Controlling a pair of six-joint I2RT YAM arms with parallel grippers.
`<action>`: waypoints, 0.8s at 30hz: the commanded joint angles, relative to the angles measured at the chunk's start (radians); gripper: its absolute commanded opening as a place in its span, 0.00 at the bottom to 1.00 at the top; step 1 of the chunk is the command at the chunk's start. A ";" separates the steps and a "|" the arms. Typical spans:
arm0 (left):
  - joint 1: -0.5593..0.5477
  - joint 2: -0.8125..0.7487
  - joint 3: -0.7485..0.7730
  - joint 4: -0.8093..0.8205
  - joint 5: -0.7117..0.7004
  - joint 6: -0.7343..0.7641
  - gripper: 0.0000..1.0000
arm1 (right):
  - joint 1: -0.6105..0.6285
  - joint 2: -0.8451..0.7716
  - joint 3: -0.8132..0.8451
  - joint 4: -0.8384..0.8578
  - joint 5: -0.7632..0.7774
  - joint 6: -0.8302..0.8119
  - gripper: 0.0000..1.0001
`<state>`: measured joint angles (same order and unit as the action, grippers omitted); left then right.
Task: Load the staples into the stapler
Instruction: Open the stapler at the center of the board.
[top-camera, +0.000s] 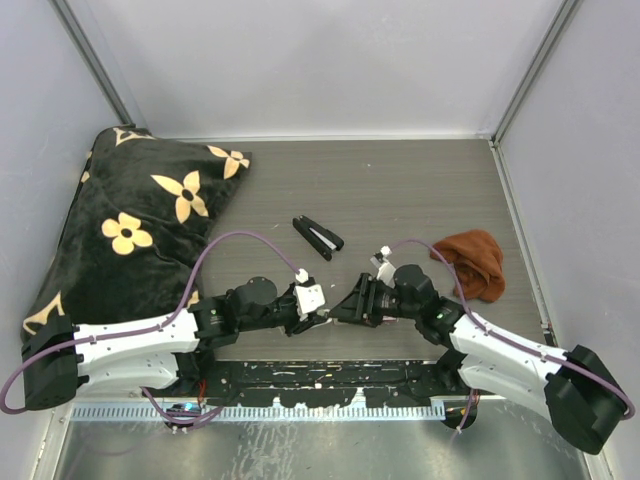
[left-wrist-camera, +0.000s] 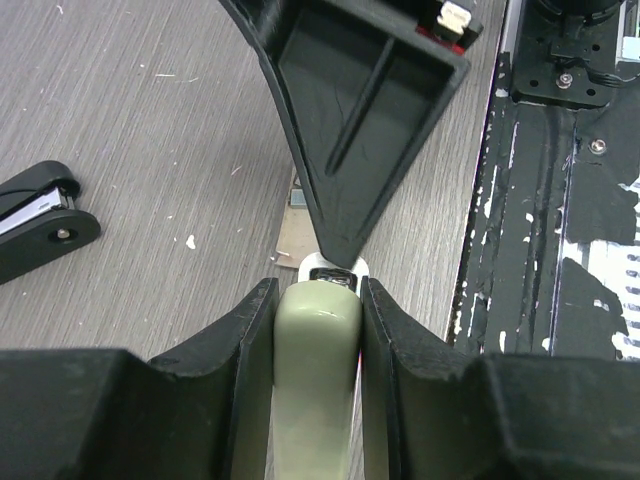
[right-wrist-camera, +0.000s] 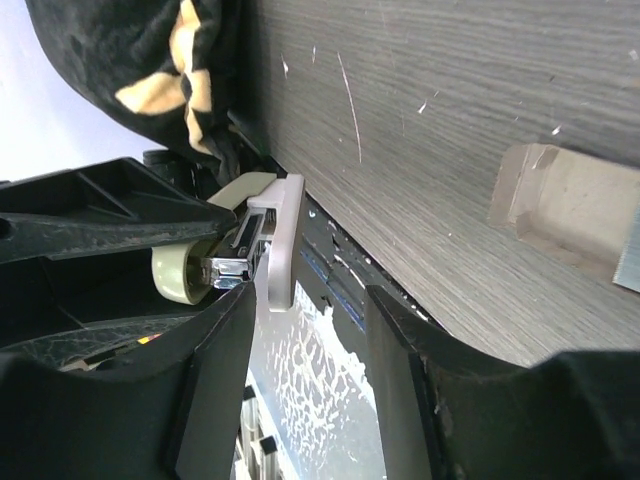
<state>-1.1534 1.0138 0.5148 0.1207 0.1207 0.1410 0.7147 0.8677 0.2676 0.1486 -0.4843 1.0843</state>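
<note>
My left gripper (left-wrist-camera: 315, 300) is shut on a cream-green stapler (left-wrist-camera: 315, 370), held near the table's front edge (top-camera: 322, 318). The stapler's silvery metal nose (right-wrist-camera: 232, 268) and white base (right-wrist-camera: 278, 240) stick out towards my right gripper (right-wrist-camera: 305, 310). That gripper is open, with the white base between its jaws and one fingertip (left-wrist-camera: 338, 245) touching the nose. A small beige cardboard box (right-wrist-camera: 565, 205) lies on the table just beyond, also visible under the finger in the left wrist view (left-wrist-camera: 298, 235). A small grey piece (left-wrist-camera: 297, 197) lies at its edge; I cannot tell if it is the staples.
A black stapler (top-camera: 318, 237) lies mid-table, also in the left wrist view (left-wrist-camera: 40, 215). A rust-brown cloth (top-camera: 475, 262) sits at the right. A black flowered cushion (top-camera: 130, 230) fills the left side. The black mounting rail (left-wrist-camera: 560, 200) runs along the near edge.
</note>
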 joint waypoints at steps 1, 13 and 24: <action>0.000 -0.025 0.005 0.092 0.012 -0.012 0.00 | 0.053 0.042 0.023 0.110 0.009 0.019 0.52; 0.000 -0.029 0.004 0.102 0.037 -0.023 0.00 | 0.104 0.191 0.037 0.246 0.037 0.032 0.39; 0.000 0.026 0.054 0.046 0.028 -0.009 0.08 | 0.124 0.249 0.045 0.364 0.036 0.039 0.01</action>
<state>-1.1496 1.0267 0.5053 0.0990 0.1303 0.1390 0.8318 1.1229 0.2722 0.3973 -0.4652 1.1282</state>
